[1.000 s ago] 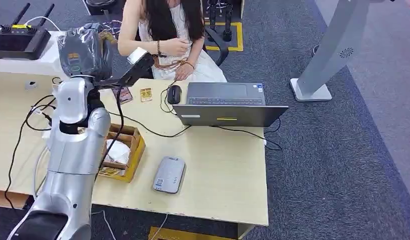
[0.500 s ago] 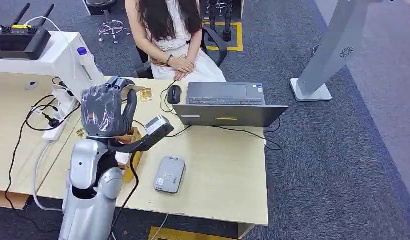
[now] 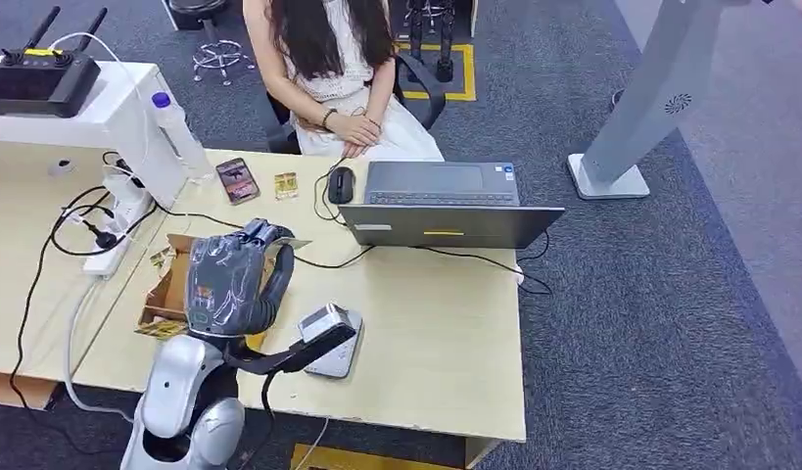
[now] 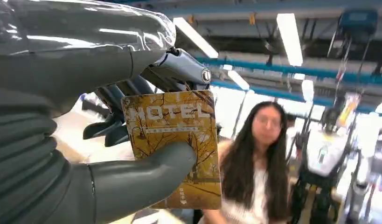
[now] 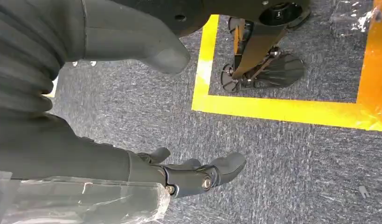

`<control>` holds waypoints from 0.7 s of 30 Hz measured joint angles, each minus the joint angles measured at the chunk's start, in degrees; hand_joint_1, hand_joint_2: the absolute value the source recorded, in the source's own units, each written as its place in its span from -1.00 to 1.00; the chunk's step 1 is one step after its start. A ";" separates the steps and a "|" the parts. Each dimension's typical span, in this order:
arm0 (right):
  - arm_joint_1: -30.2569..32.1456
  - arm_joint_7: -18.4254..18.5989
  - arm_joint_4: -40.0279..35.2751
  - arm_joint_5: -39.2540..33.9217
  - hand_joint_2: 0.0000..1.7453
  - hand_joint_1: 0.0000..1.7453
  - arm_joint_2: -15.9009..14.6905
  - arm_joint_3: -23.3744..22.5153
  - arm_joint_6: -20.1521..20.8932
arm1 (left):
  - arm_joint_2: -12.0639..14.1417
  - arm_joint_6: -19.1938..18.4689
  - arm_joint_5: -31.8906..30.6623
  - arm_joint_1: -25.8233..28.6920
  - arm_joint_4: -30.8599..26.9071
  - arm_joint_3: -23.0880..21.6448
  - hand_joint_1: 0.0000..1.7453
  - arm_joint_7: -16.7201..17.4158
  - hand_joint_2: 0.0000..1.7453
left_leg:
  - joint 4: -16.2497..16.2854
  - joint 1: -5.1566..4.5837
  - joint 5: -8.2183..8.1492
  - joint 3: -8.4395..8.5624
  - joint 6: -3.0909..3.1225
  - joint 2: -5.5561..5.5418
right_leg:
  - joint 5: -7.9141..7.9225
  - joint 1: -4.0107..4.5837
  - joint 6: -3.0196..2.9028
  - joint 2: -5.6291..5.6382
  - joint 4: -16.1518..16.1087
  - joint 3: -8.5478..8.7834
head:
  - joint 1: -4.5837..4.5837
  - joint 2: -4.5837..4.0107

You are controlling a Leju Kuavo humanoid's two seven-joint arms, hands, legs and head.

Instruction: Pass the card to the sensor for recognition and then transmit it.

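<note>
Gold "HOTEL" card [image 4: 172,140] is sitting in the left robot hand [image 4: 109,140], pinched between the grey thumb and the dark fingers [image 4: 179,70]; the left wrist view is showing the printed face clearly. From the head view the same left robot hand [image 3: 230,284] is showing its plastic-wrapped back, with just a thin edge of the card [image 3: 284,241] poking out past the fingertips. It is hovering above the tabletop [image 3: 436,333], over the open cardboard box [image 3: 166,289], with the grey card reader [image 3: 336,357] lying flat just beside the forearm, partly covered by the wrist camera bracket.

Right robot hand [image 5: 179,175] is hanging over grey carpet [image 5: 273,154] with yellow floor tape [image 5: 282,112]; fingers are loosely curled and apart, holding nothing.

Person [image 3: 338,69] is sitting across the tabletop, hands folded in lap; the left wrist view is catching the same person, blurred, behind the card. Between person and robot: an open laptop [image 3: 441,201] with its back facing the robot, a black mouse [image 3: 341,183], a phone [image 3: 237,180], and a small gold item [image 3: 286,185], too small to identify. On the robot's left, cables and a power strip [image 3: 108,257] are trailing across the tabletop; a clear bottle with a blue cap [image 3: 176,132] is standing by a white box carrying a black remote controller. Grey kiosk stand [image 3: 651,98] is on the floor, well apart to the right.
</note>
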 joint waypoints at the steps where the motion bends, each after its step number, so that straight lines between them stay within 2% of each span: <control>1: 0.05 0.02 0.00 0.11 1.00 -1.00 0.00 -0.06 0.04 | 0.35 -0.61 0.04 0.12 1.41 0.00 1.00 0.11 1.00 | 0.00 0.00 0.00 -0.01 0.00 -0.02 | 0.00 0.00 0.00 -0.02 0.00 0.00 | 0.02 0.00; 9: -0.02 -0.04 -0.07 1.11 1.00 -1.00 0.00 -0.42 0.33 | 0.70 -1.72 -1.24 1.07 13.87 -0.07 1.00 2.07 1.00 | 0.00 0.00 0.00 -0.01 0.00 0.00 | 0.00 0.00 0.00 0.00 0.00 -0.01 | 0.02 0.00; 16: -0.02 0.00 -0.07 2.12 1.00 -1.00 0.00 -0.44 0.76 | 0.22 -3.01 -3.19 1.11 21.54 -0.07 1.00 4.04 1.00 | 0.00 0.00 0.00 -0.03 0.00 0.00 | 0.00 0.00 0.00 0.00 0.00 -0.02 | 0.02 0.00; 21: -0.02 0.00 -0.07 2.47 1.00 -1.00 0.00 -0.44 1.20 | 0.09 -3.19 -3.52 0.96 25.03 -0.07 1.00 4.11 1.00 | 0.00 0.00 0.00 -0.02 0.00 -0.01 | 0.00 0.00 0.00 0.00 0.00 -0.02 | 0.02 0.00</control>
